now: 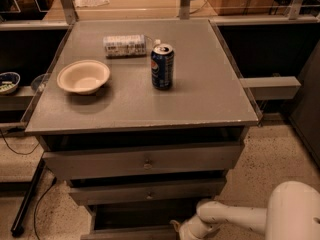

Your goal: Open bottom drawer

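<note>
The bottom drawer (127, 232) is the lowest grey front of the cabinet, only its top edge showing at the frame's bottom. A dark gap lies behind it, under the middle drawer (147, 193). Its knob is out of view. My gripper (181, 230) sits at the right end of that front, at the frame's bottom edge. The white arm (235, 218) reaches in from the lower right.
The top drawer (145, 161) has a small central knob. On the cabinet top (210, 99) stand a beige bowl (83, 76), an upright blue soda can (162, 66) and a lying bottle (125, 45). A black pole (27, 204) leans at the left. A grey shelf (272, 86) juts out at the right.
</note>
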